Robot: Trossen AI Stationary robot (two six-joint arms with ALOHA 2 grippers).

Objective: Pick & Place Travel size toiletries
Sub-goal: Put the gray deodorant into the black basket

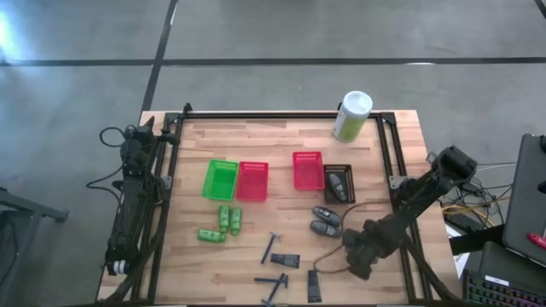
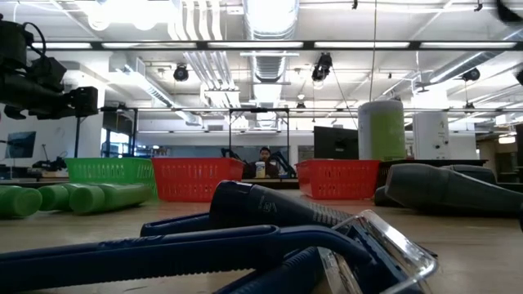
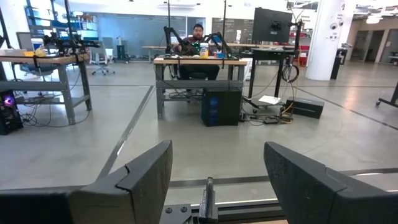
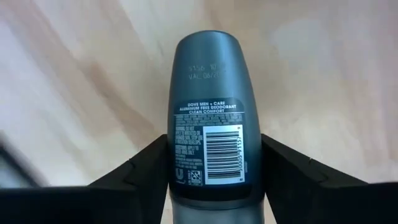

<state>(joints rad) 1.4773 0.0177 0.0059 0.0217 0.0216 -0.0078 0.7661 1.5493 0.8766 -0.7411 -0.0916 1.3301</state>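
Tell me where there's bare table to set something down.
Free: the back strip between the baskets and the canister, and the left front corner beside the green bottles. Crowded: front centre with razors, and where the right gripper grips a deodorant.

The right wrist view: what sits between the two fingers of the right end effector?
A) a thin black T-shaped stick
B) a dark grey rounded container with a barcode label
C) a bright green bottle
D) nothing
B: the dark grey rounded container, label and barcode facing up, lies between the fingers of the right end effector.
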